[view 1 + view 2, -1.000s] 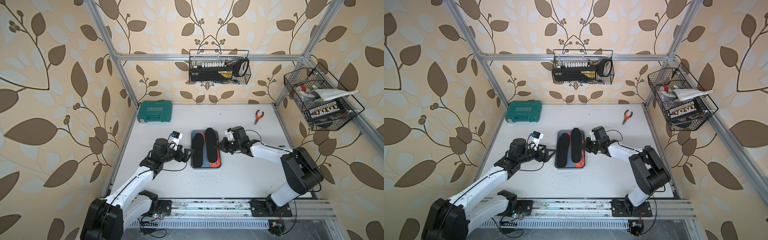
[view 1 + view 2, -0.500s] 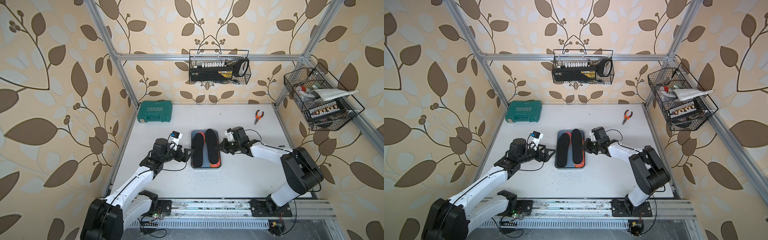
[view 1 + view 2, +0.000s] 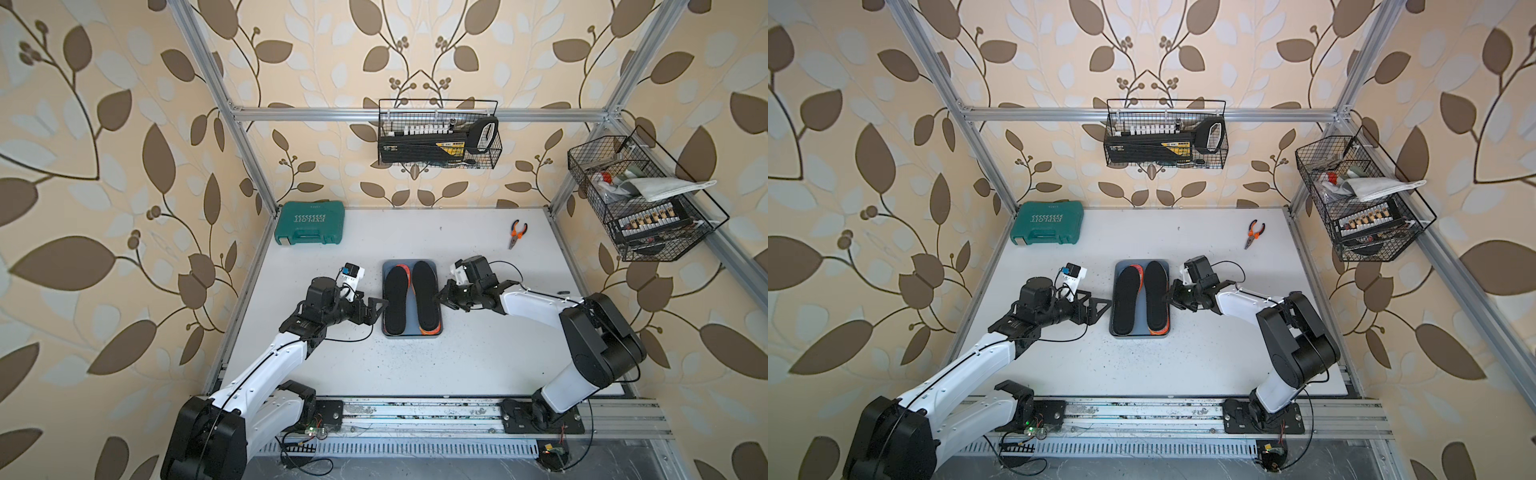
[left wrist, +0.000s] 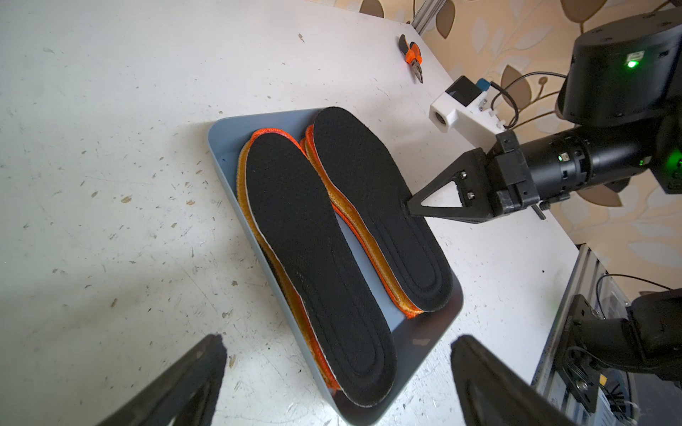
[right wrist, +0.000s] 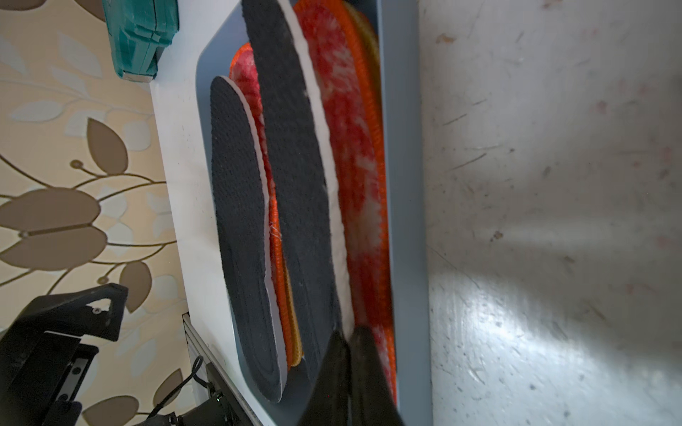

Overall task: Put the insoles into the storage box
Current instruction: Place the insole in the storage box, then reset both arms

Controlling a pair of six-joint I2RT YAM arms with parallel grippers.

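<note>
The insoles (image 4: pixel 313 250) lie in two side-by-side stacks inside the blue-grey storage box (image 3: pixel 411 335) at the middle of the white table (image 3: pixel 478 357), a black one topping each stack with orange-edged red-white and mustard ones beneath. The right gripper (image 3: pixel 437 297) has its jaws almost together, pinching the outer edge of the black insole (image 3: pixel 424 282) on the right-hand stack, which is tilted up a little there. The left gripper (image 3: pixel 377 311) sits just beside the box's opposite long side, jaws wide apart and clear of the insoles.
</note>
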